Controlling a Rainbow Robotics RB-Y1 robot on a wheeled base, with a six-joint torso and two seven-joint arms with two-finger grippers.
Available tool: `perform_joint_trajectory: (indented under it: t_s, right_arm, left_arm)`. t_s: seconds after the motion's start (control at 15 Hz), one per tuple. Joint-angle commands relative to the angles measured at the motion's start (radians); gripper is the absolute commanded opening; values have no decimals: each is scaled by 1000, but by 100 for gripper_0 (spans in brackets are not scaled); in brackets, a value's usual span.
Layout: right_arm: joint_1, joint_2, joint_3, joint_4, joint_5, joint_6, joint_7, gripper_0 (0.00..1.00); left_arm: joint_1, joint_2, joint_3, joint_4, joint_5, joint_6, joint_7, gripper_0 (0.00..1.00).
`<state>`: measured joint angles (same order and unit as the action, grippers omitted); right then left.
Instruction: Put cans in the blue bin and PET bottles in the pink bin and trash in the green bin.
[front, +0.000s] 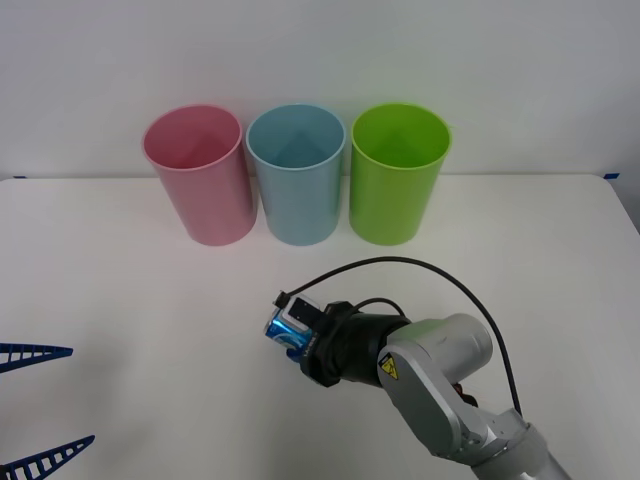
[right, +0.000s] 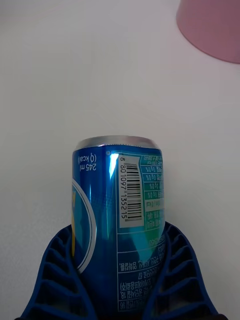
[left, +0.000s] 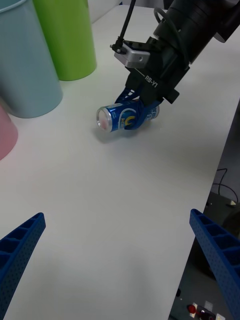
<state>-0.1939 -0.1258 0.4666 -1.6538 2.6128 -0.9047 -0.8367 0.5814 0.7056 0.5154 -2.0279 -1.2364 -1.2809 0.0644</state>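
The can (front: 287, 333) is held on its side between the blue ribbed fingers (right: 55, 280) of the right end effector (front: 296, 336), a little above the white surface (front: 120, 300) near its middle, with one silver end pointed toward the far left. Along the far edge of the surface three tall bins are lined up: the pink bin (front: 198, 172) at the left, the blue bin (front: 296, 170) in the middle and the green bin (front: 398, 170) at the right, each set just beside the next. The can is kept well apart from all three, and bare surface lies between it and the blue bin. A black cable (front: 420, 268) is looped over the right arm behind the wrist. The left end effector (left: 120, 250) is held wide open over the near left corner of the surface, with nothing between its fingers.
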Motion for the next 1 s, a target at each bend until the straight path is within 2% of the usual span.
perform_joint_trajectory:
  t_s: [0.07,0.53,0.73,1.0]
  right_arm:
    - [-25,-37,1,-17,-129,49,16,0]
    - [-24,-181,-43,-213,-427,52,16,0]
    - [-16,-199,-74,-270,-527,52,19,0]
    - [30,-199,-120,-363,-593,52,18,0]
  left_arm:
    - [0,0,0,0,0,0,0,100]
    - [0,0,0,0,0,0,0,100]
    - [0,0,0,0,0,0,0,100]
    - [0,0,0,0,0,0,0,100]
